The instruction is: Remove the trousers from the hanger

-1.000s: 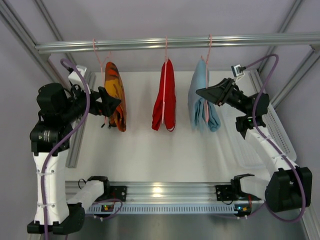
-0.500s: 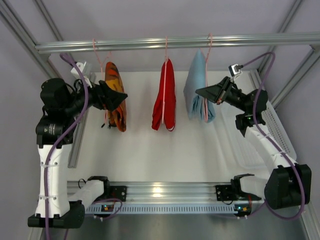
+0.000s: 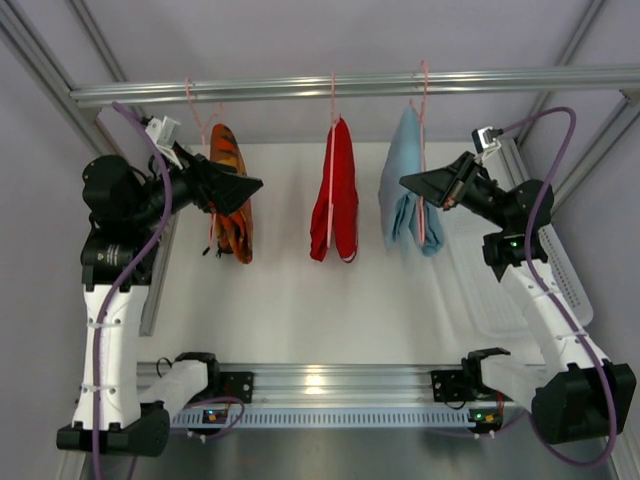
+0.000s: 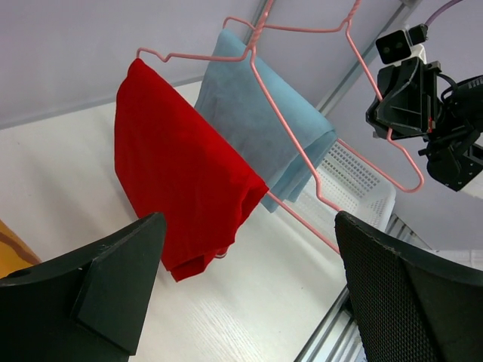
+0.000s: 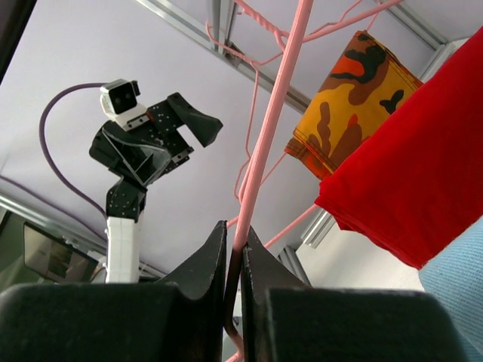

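Blue trousers (image 3: 400,190) have swung right with their hanger (image 5: 272,113), pinched tight by the right gripper (image 5: 234,230); left gripper (image 3: 245,186) gapes wide, orange trousers (image 3: 232,215) beside it, red trousers (image 4: 181,173) ahead

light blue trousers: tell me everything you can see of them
The light blue trousers are soft, matte, plain cloth, folded and draped over a pink wire hanger. They hang rightmost on the metal rail, beside the red trousers and apart from them, layers drooping with an uneven lower edge. The right hand is shut on the hanger's wire close against the cloth; whether it touches the cloth cannot be told.
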`<state>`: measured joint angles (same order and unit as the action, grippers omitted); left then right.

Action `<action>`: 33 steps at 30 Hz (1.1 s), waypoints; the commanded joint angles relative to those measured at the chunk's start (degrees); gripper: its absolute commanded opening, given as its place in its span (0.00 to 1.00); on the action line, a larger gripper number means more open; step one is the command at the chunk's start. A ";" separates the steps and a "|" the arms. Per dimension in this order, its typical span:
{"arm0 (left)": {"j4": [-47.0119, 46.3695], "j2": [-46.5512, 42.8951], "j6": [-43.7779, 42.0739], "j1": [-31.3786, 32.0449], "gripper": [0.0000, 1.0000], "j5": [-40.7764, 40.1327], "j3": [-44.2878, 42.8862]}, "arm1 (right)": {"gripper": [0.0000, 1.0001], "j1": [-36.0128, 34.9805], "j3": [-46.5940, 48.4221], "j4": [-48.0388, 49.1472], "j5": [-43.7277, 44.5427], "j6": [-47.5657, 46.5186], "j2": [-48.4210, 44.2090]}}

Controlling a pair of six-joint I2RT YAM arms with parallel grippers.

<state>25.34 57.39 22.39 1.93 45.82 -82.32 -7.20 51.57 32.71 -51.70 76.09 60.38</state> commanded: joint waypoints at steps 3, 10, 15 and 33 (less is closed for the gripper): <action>-6.79 -0.43 2.12 -0.26 0.98 3.04 0.67 | 0.00 1.05 7.66 13.61 0.99 -6.57 -5.01; -9.69 0.80 3.54 -0.26 0.98 3.66 1.64 | 0.00 1.05 10.21 16.85 2.04 -5.61 0.17; -11.19 1.23 4.58 -0.18 0.98 4.27 1.03 | 0.00 1.05 11.80 17.92 1.43 -4.73 0.97; -40.12 13.09 26.49 19.50 0.97 15.00 -4.68 | 0.00 1.05 4.77 -1.85 -0.94 -15.09 -15.90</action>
<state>-13.61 69.19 52.88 17.93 60.66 -82.83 -6.48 54.04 25.23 -54.59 70.87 48.01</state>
